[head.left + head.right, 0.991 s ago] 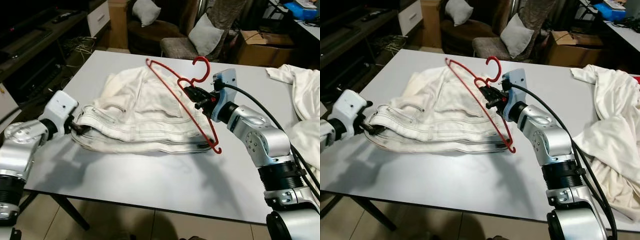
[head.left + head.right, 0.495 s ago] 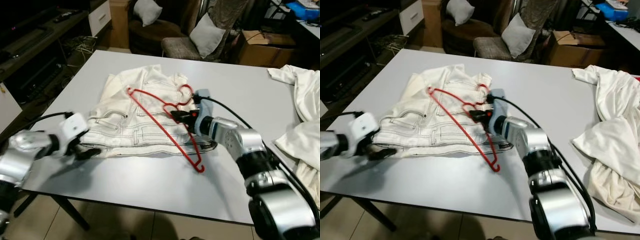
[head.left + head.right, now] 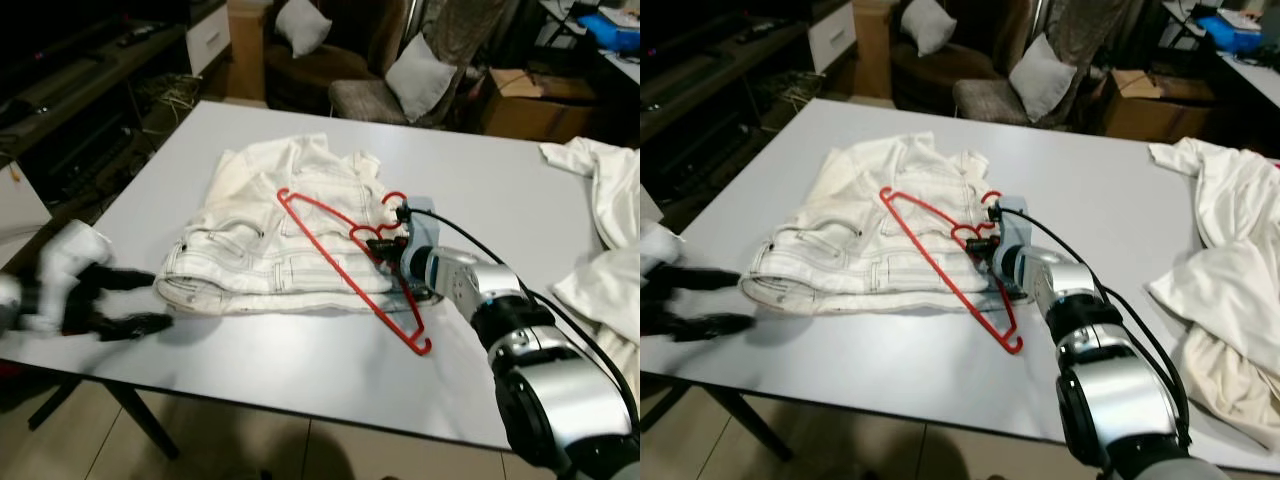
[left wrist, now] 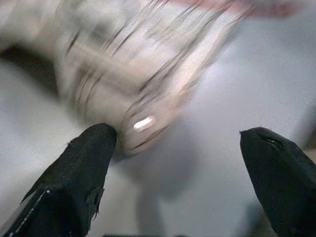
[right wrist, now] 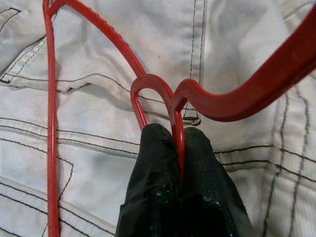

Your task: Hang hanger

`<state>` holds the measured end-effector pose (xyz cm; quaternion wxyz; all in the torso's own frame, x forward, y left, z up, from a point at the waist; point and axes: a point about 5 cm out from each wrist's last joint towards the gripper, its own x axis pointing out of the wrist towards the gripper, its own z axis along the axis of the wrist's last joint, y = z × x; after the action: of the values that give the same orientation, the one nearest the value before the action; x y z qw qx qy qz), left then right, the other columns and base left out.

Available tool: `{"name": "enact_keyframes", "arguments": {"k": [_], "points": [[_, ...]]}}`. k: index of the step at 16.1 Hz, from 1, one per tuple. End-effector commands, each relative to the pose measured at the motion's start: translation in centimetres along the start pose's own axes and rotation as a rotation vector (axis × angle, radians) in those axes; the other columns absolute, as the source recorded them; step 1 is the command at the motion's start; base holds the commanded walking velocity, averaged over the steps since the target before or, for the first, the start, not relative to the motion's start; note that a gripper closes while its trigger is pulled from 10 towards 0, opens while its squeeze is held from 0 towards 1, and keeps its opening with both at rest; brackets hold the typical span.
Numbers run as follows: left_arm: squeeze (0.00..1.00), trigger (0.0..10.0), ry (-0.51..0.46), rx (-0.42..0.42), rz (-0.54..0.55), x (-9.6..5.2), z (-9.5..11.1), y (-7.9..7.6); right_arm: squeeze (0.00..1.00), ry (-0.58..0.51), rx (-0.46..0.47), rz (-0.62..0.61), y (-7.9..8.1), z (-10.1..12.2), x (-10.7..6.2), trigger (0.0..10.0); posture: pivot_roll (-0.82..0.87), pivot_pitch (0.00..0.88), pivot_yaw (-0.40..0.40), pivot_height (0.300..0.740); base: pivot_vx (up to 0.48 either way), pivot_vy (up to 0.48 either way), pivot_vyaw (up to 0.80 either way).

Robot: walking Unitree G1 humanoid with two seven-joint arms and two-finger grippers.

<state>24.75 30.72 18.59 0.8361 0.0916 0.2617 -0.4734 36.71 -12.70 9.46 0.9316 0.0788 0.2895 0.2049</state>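
Observation:
Folded white trousers (image 3: 262,232) lie flat on the grey table (image 3: 300,352). A red plastic hanger (image 3: 340,262) rests slanted across them, its lower end reaching past the cloth onto the table. My right gripper (image 3: 388,246) is shut on the hanger just below its hook; in the right wrist view the gripper (image 5: 178,144) pinches the red hanger's neck (image 5: 237,101) over the stitched cloth. At the table's left edge my left gripper (image 3: 160,300) is open and blurred, its tips just short of the waistband. In the left wrist view its fingers (image 4: 89,163) stand wide apart before the waistband (image 4: 148,84).
A heap of white cloth (image 3: 612,200) lies on the table's right side. Behind the table stand an armchair with cushions (image 3: 415,75) and a cardboard box (image 3: 530,100). A dark low cabinet (image 3: 70,110) runs along the left. The table's front edge is near.
The raised hanger has come down onto the trousers, still in my right gripper. My left gripper has let go of the waistband and drawn back left; the trousers now lie flat.

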Motion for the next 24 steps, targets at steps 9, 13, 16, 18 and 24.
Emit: {"name": "enact_keyframes", "arguments": {"k": [9, 13, 16, 18, 24], "points": [[0.0, 10.0, -0.642, 0.01, 0.2, 5.5, 9.5, 0.8, 0.0, -0.314, -0.036, 0.138, 0.8, 7.0, -2.9, 10.0, 0.0, 0.0, -0.02, 0.74, 0.0, 0.0, 0.0], [0.0, 10.0, -0.602, 0.02, 0.518, 11.0, 10.4, 0.3, 0.0, -0.527, -0.168, -0.002, 1.0, 9.5, -9.7, 10.0, -0.04, 0.0, 0.008, 0.74, 0.0, 0.0, 0.0], [0.0, 10.0, -0.591, -0.059, 0.613, 12.7, 8.8, -0.7, 0.0, -0.56, -0.258, -0.149, 1.9, 6.7, -11.8, 10.0, -0.06, 0.0, 0.012, 0.74, 0.0, 0.0, 0.0], [0.0, 10.0, -0.569, -0.124, 0.667, 13.9, 6.8, -2.3, 0.0, -0.612, -0.245, -0.311, 2.3, 4.0, -13.0, 10.0, -0.07, 0.0, 0.011, 0.74, 0.0, -0.122, 0.0], [0.0, 10.0, -0.494, -0.103, 0.706, 14.6, 3.6, -4.5, 0.0, -0.606, -0.249, -0.433, 1.5, 0.6, -14.5, 10.0, -0.07, 0.0, -0.019, 0.74, 0.0, -0.393, 0.0]]}}
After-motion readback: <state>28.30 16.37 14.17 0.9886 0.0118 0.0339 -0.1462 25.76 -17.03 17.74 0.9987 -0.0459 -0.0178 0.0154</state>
